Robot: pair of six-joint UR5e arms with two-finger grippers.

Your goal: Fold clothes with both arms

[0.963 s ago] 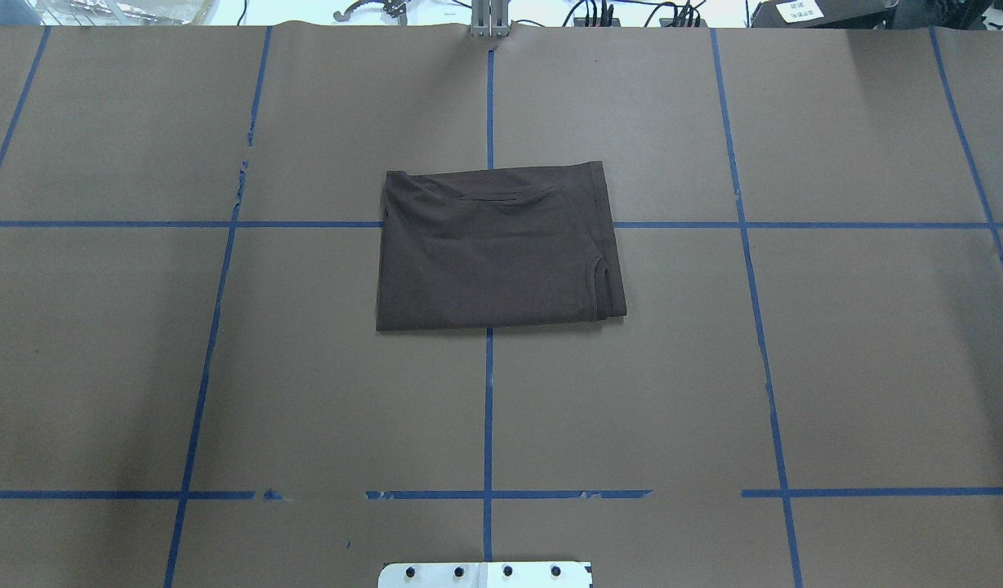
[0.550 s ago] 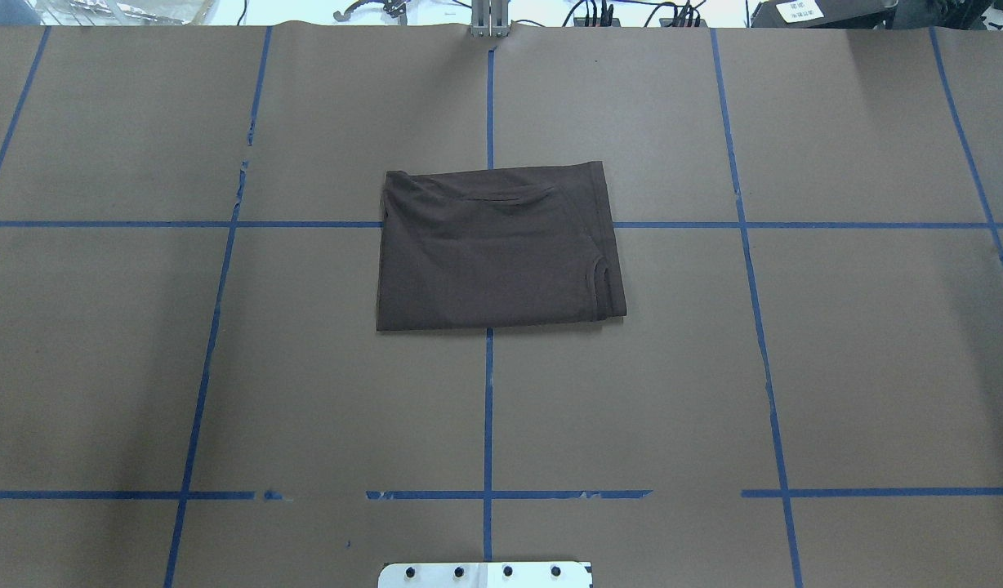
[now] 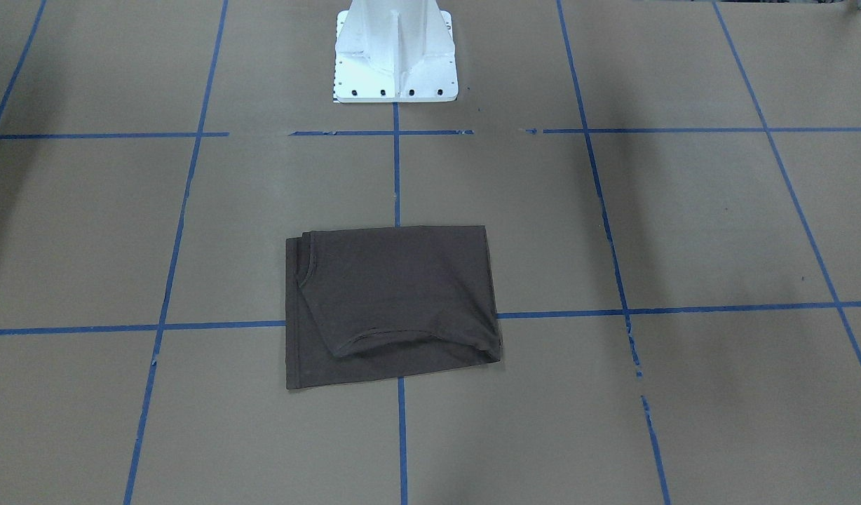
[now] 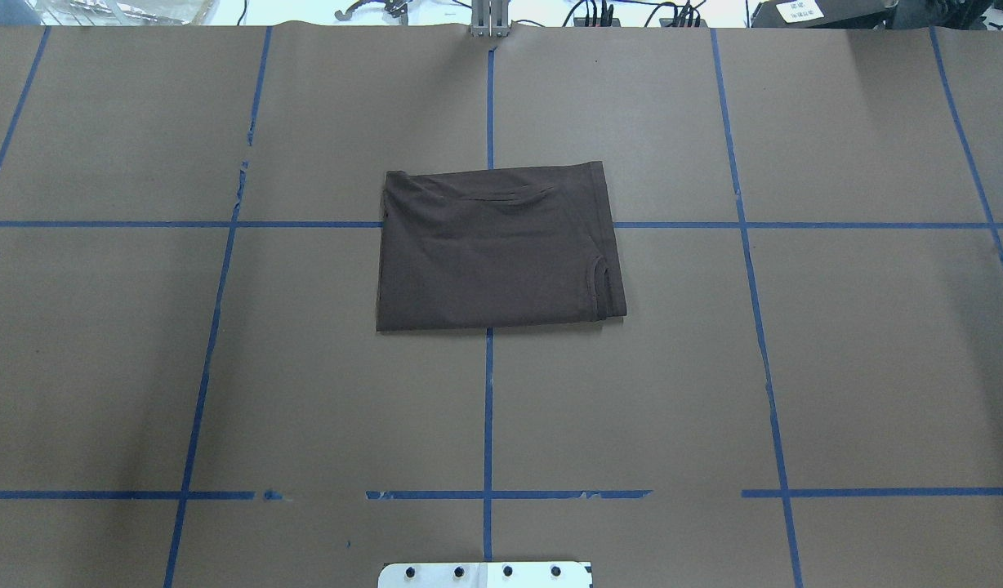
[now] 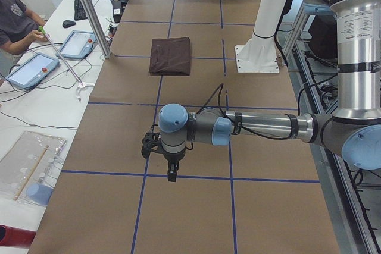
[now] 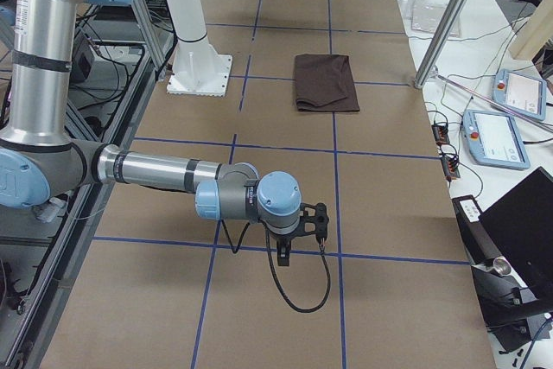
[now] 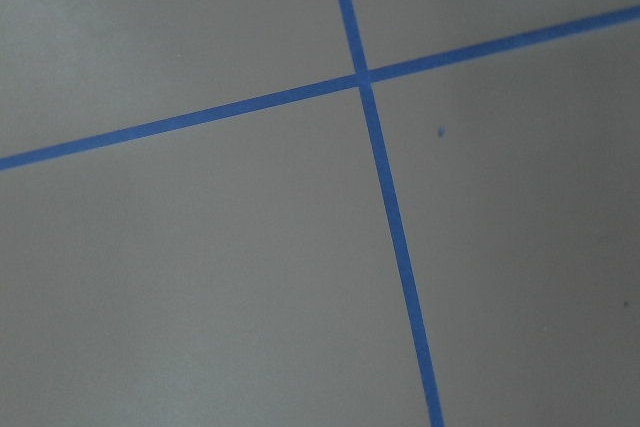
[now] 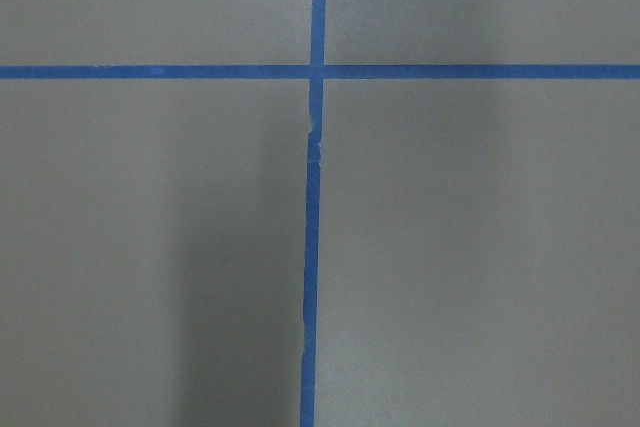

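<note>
The clothes are one dark brown T-shirt (image 4: 497,249), folded into a flat rectangle at the middle of the table (image 3: 392,305), also small in the side views (image 5: 171,56) (image 6: 325,81). Nothing touches it. Both arms are far from it. My left gripper (image 5: 171,173) hangs over a blue tape line at the table's left end, seen only in the exterior left view. My right gripper (image 6: 283,252) hangs over the tape at the right end, seen only in the exterior right view. Whether either is open or shut I cannot tell. Both wrist views show only brown paper and tape.
Brown paper with a blue tape grid (image 4: 488,408) covers the table. The white pedestal (image 3: 395,56) stands at the robot's side. A person (image 5: 15,25) with a long stick sits at a side table with tablets (image 5: 33,68). The tablets (image 6: 497,137) lie beyond the edge across from the robot.
</note>
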